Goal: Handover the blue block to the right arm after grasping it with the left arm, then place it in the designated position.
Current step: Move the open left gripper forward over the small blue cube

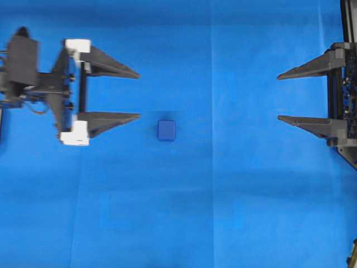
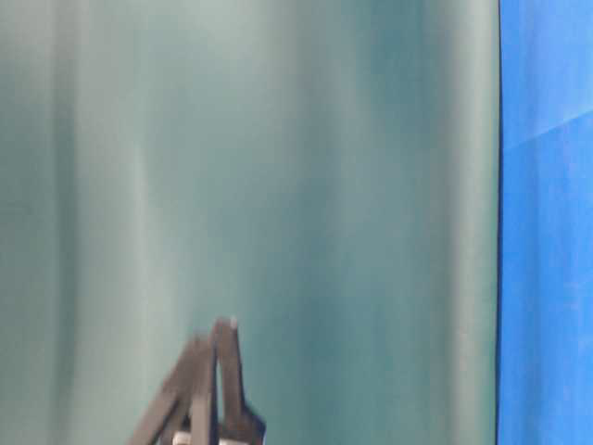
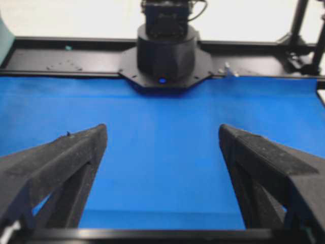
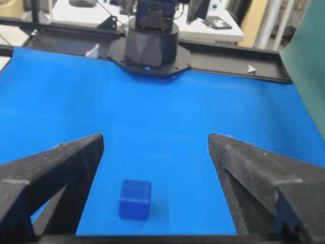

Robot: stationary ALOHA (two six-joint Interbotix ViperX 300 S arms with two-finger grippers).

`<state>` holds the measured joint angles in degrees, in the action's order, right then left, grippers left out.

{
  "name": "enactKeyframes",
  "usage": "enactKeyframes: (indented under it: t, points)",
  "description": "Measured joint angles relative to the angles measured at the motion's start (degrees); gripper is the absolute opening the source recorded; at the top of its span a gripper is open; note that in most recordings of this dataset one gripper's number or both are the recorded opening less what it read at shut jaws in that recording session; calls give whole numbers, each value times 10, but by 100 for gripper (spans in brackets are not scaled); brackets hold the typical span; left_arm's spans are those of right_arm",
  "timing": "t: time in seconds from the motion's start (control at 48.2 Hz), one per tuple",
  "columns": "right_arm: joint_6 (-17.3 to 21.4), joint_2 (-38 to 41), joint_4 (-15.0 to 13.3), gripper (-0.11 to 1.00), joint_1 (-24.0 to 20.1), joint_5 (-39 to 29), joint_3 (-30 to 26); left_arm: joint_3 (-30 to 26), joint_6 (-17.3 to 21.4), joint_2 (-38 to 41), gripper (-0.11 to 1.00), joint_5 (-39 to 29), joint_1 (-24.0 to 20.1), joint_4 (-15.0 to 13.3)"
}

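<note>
The blue block (image 1: 166,130) lies on the bright blue cloth, a little left of the middle. My left gripper (image 1: 139,95) stands open just left of it, its lower fingertip (image 1: 134,116) a short way from the block and slightly above it in the overhead view. On the right my right gripper (image 1: 278,97) is open too, far from the block. The right wrist view has the blue block (image 4: 135,199) low between the spread fingers (image 4: 71,162), resting on the cloth, nothing touching it. The left wrist view shows only cloth between its open fingers (image 3: 76,152); the block is hidden there.
The blue cloth (image 1: 223,212) covers the table. Each wrist view shows the opposite arm's black base (image 3: 166,51) at the far edge. A green backdrop (image 2: 278,185) fills the table-level view, with dark fingertips (image 2: 218,371) at its bottom.
</note>
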<state>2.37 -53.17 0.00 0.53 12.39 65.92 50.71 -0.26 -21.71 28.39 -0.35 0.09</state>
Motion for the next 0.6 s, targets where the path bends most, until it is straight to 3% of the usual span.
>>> enactKeyframes:
  t: [0.249,0.602]
  points:
    - [0,0,-1,97,0,1,0,-71,4,66,93,-25,-3,0]
    - [0,-2,-1,97,0,1,0,-93,-7,82,93,-92,-10,0]
